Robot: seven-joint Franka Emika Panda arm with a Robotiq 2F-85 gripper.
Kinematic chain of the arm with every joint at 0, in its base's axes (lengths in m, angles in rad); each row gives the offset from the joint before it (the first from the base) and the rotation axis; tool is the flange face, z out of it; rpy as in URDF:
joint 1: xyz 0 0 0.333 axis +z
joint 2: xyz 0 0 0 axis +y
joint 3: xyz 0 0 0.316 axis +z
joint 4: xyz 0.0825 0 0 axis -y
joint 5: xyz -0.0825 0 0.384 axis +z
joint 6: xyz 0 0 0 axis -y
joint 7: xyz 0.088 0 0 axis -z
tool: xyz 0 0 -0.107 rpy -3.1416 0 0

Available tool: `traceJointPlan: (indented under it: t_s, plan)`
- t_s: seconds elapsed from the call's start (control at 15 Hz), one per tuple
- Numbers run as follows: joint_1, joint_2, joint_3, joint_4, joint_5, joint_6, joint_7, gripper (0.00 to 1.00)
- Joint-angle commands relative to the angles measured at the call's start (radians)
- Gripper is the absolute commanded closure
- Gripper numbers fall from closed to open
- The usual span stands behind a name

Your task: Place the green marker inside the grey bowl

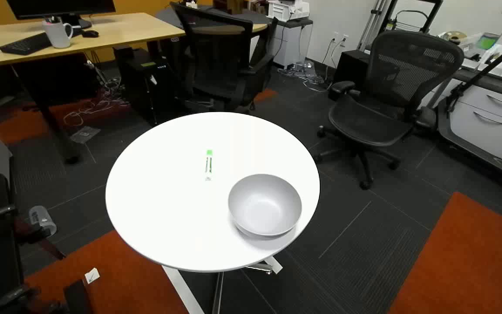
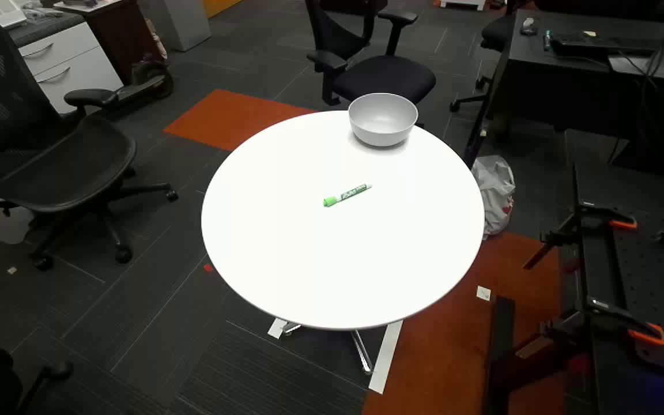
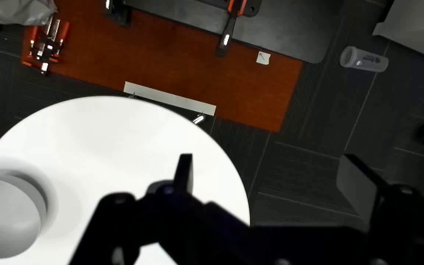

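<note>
The green marker (image 1: 208,165) lies flat on the round white table (image 1: 159,209); it also lies there in an exterior view (image 2: 347,196), its bright green cap at one end. The grey bowl (image 1: 265,205) stands upright near the table's edge, apart from the marker, and shows in both exterior views (image 2: 383,121). In the wrist view the bowl (image 3: 6,221) is cut off at the left edge. My gripper (image 3: 269,173) is open with nothing between its fingers, above the table's rim and the floor. The marker does not show in the wrist view. The gripper is out of both exterior views.
A black mesh chair (image 1: 368,104) stands beside the table. A black bench with orange-handled clamps (image 2: 646,334) stands near the table. A clear plastic cup (image 3: 364,59) lies on the floor. A white plastic bag (image 2: 493,193) sits behind the table's edge.
</note>
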Motion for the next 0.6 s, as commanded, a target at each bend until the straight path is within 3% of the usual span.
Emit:
traceJointPlan:
  t_s: [0.0, 0.53]
  plan:
    - [-0.004, 0.001, 0.003, 0.002, 0.002, -0.002, -0.002, 0.0]
    - [-0.004, 0.054, -0.001, 0.017, -0.055, 0.057, -0.067, 0.0]
